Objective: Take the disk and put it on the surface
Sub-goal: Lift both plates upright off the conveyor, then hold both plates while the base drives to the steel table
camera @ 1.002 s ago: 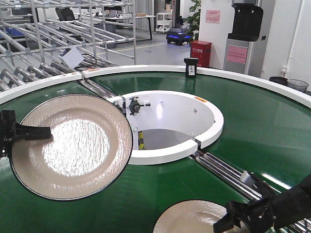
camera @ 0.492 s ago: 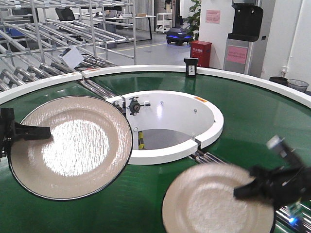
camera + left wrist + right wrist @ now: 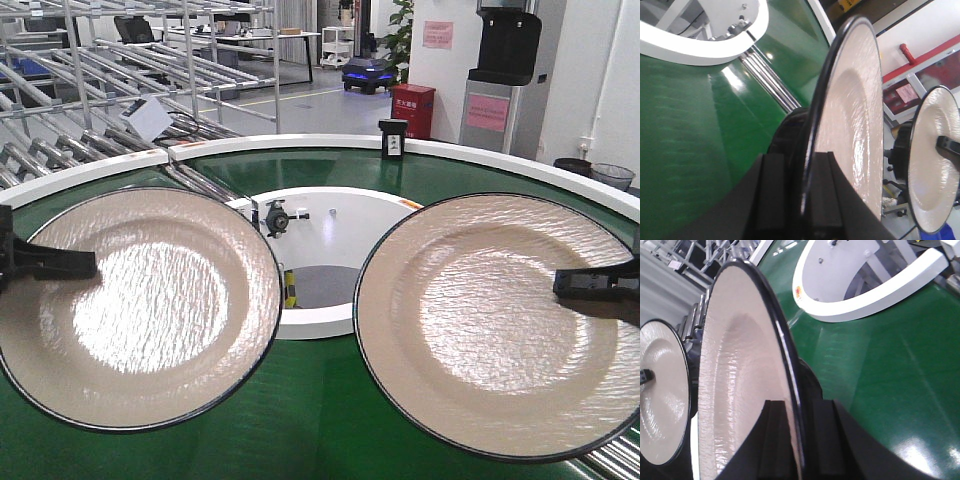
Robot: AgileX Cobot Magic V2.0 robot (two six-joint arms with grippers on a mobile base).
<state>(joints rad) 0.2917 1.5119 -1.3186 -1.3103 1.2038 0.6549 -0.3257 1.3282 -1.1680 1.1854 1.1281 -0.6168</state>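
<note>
Two cream disks with black rims are held up on edge above the green belt, faces toward the front camera. My left gripper (image 3: pixel 62 264) is shut on the left disk's (image 3: pixel 140 310) left rim; in the left wrist view the gripper (image 3: pixel 807 192) pinches that disk (image 3: pixel 852 105) between both fingers. My right gripper (image 3: pixel 592 284) is shut on the right disk's (image 3: pixel 480 320) right rim, and the right wrist view shows the gripper (image 3: pixel 801 440) clamping that disk (image 3: pixel 737 375). The dark taped tabletop surface is out of view.
The green ring conveyor belt (image 3: pixel 300 430) lies under both disks, with a white inner rim (image 3: pixel 318 322) round a central well and a white outer rim (image 3: pixel 300 142). Metal rollers (image 3: pixel 615 462) cross the belt at the front right. Roller racks (image 3: pixel 120 70) stand behind.
The right gripper has swung its disk up from low at the front edge until it faces the camera at mid height. The left disk has come slightly nearer and appears larger.
</note>
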